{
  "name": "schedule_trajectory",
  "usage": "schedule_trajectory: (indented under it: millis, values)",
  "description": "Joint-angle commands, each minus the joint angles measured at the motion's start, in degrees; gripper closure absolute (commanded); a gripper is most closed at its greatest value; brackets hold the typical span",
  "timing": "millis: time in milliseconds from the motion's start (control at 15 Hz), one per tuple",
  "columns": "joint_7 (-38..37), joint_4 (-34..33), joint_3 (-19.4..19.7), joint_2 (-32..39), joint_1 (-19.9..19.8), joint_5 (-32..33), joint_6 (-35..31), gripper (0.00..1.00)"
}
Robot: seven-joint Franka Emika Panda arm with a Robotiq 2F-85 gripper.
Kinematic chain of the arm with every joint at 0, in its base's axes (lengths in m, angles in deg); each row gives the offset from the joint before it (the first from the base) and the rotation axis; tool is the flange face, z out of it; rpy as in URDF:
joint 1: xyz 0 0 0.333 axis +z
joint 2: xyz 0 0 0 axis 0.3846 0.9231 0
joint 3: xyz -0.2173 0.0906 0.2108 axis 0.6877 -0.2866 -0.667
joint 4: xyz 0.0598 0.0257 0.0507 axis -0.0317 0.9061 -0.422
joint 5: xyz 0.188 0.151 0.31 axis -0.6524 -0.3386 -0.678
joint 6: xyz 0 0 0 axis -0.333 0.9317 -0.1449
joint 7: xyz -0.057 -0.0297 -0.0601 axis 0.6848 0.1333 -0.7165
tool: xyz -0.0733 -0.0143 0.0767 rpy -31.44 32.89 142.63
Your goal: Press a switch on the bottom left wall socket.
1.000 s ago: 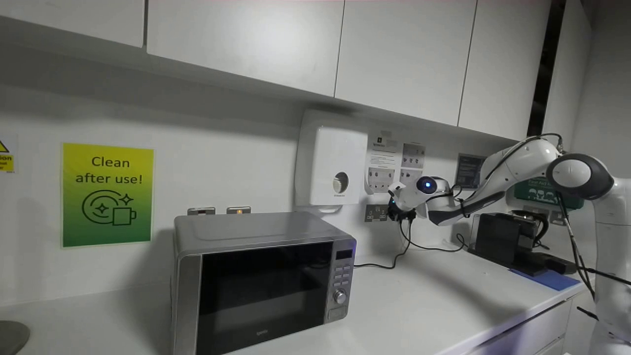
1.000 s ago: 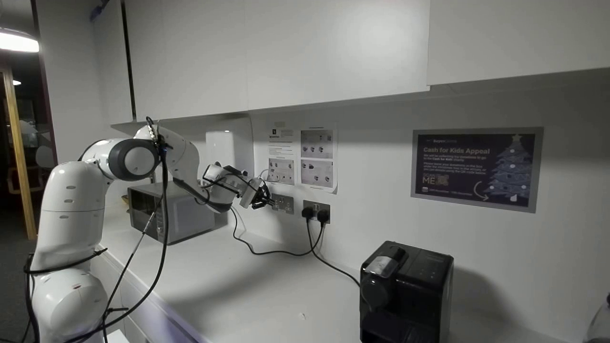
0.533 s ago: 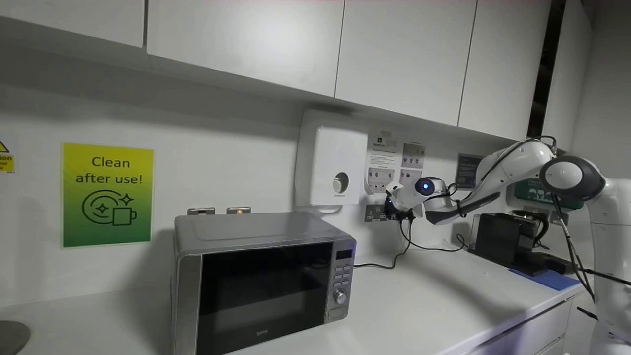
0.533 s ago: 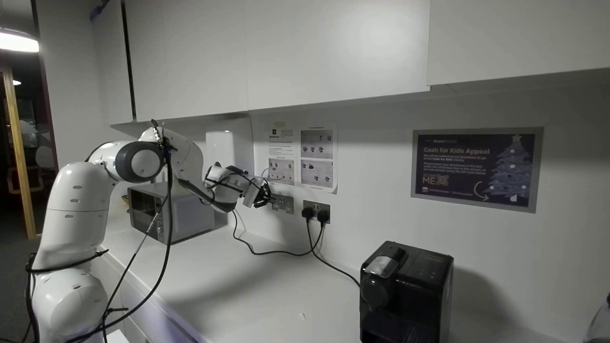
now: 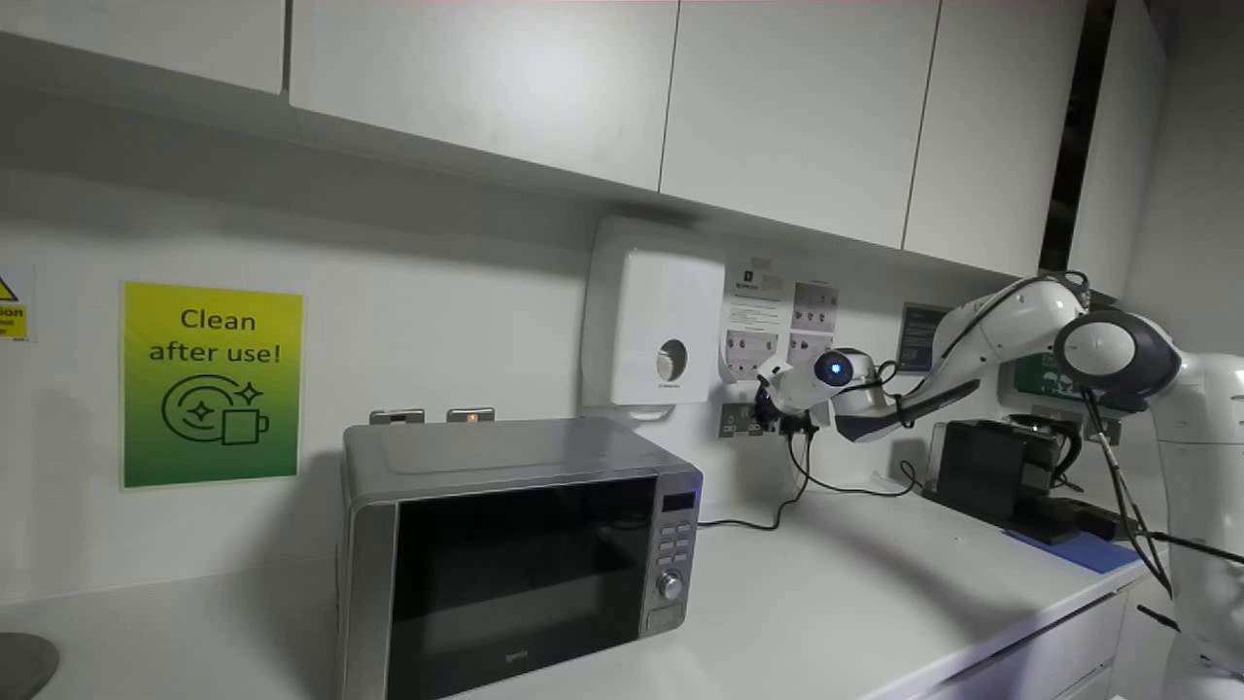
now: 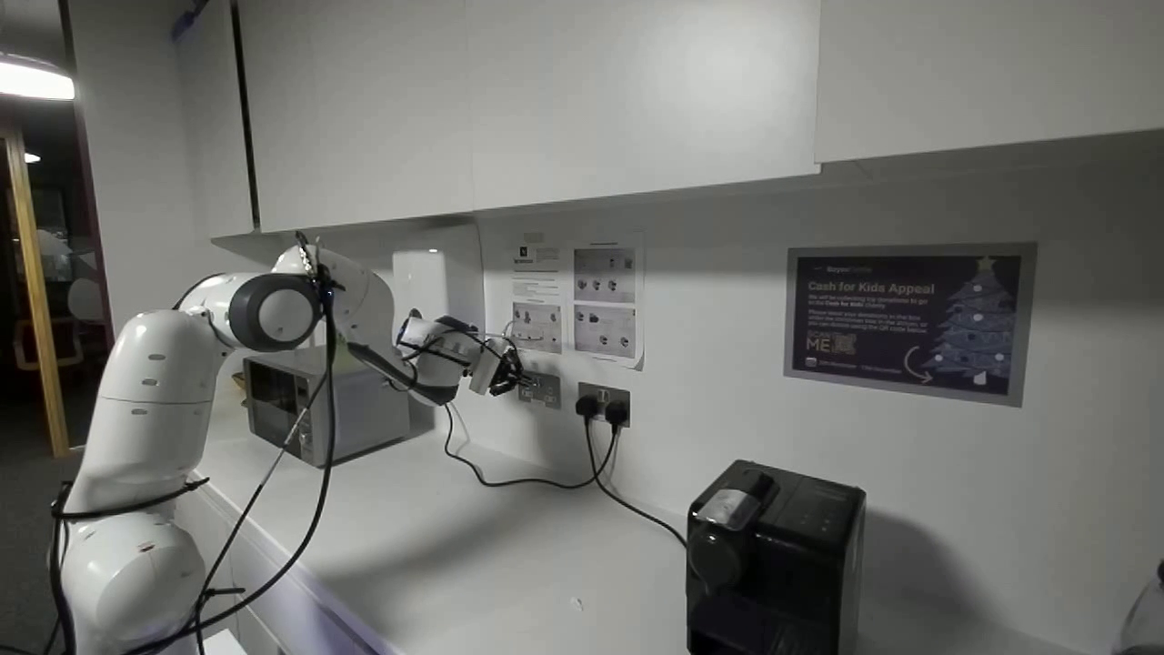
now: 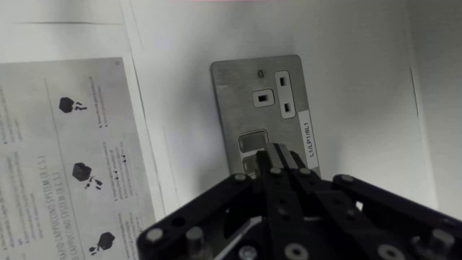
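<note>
The wall sockets here are grey metal plates. The left wall socket (image 6: 546, 391) is a double plate without plugs; it also shows in an exterior view (image 5: 734, 420). In the wrist view this plate (image 7: 231, 104) shows pin holes, a label and two switches (image 7: 252, 141) one above the other. My gripper (image 7: 277, 147) has its fingertips together, empty, over the plate's middle beside the lower switch (image 7: 249, 164), partly covering it. Contact cannot be told. In both exterior views the gripper (image 6: 522, 380) is close to the wall at this socket. The plate's lower part is hidden behind the fingers.
A second socket plate (image 6: 604, 393) with two black plugs (image 6: 617, 413) sits to the right. Black cables run over the counter (image 6: 509, 546). A microwave (image 5: 525, 554), a white wall box (image 5: 656, 321), paper notices (image 6: 605, 300), a coffee machine (image 6: 782, 555) and overhead cabinets (image 6: 637, 100) surround the arm.
The arm has extended toward the wall. The gripper has shifted slightly left in one exterior picture and slightly right in another, closer to the left socket plate.
</note>
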Motion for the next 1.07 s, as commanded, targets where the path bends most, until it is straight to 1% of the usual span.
schedule_trajectory:
  millis: [0,1000]
  values:
    - [-1.98,-2.86,0.45,1.57,-0.34,2.5,-2.24,1.0]
    - [-1.82,-4.1,0.32,3.23,-0.01,2.52,-2.02,1.0]
